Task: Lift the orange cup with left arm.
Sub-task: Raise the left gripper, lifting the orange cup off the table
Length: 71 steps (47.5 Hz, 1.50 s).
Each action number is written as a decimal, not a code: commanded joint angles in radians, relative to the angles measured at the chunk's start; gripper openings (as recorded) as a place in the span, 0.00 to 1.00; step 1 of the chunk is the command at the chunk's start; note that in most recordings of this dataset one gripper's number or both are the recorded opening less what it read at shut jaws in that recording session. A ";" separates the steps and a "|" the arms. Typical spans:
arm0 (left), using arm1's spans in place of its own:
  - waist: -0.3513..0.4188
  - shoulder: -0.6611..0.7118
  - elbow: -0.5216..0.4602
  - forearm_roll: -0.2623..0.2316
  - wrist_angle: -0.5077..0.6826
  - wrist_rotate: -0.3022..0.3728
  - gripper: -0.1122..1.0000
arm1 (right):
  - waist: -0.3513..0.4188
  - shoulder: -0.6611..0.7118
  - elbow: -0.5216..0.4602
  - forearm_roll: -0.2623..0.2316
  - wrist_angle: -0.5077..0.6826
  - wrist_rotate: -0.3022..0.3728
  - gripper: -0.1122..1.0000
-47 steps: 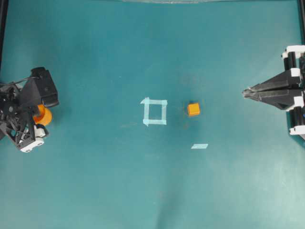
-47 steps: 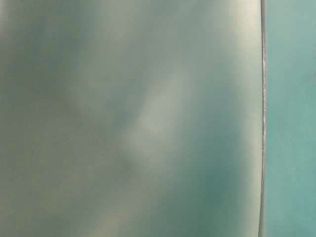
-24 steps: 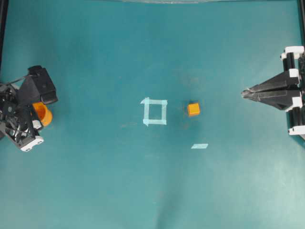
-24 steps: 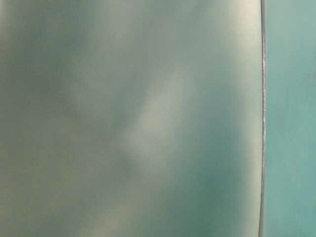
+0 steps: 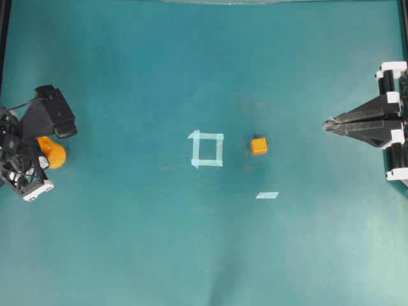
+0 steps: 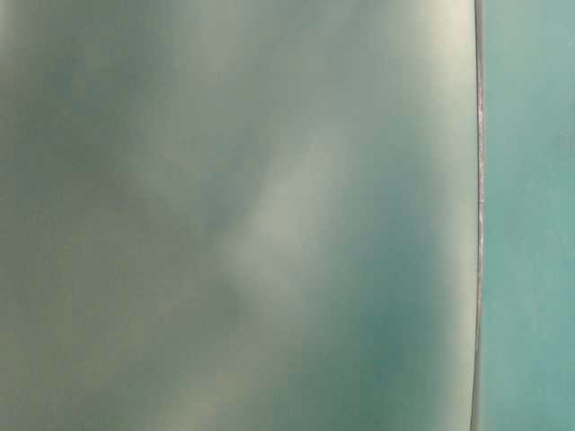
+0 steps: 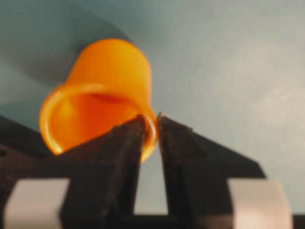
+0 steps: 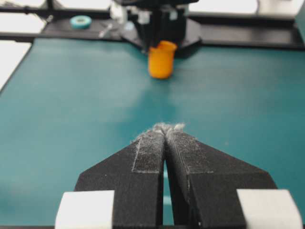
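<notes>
Orange cup [image 5: 53,153] at far left edge of overhead frame, rim pinched between closed-in fingers of left gripper [image 7: 151,128], one finger inside the wall, one outside. Cup tilted in left wrist view, mouth toward camera. Right gripper [image 5: 328,123] at right edge, mid-height, jaws pressed together, holding nothing. Broad bare teal worktop [image 5: 127,242] between the two arms. Near centre only: tape square [image 5: 207,149], small orange cube [image 5: 259,146] just right of it, tape strip [image 5: 267,195] lower right. Table-level view blurred, unreadable.
</notes>
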 commanded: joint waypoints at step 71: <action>-0.003 -0.055 -0.344 0.028 0.451 0.127 0.17 | 0.002 0.006 -0.029 -0.002 0.002 -0.008 0.10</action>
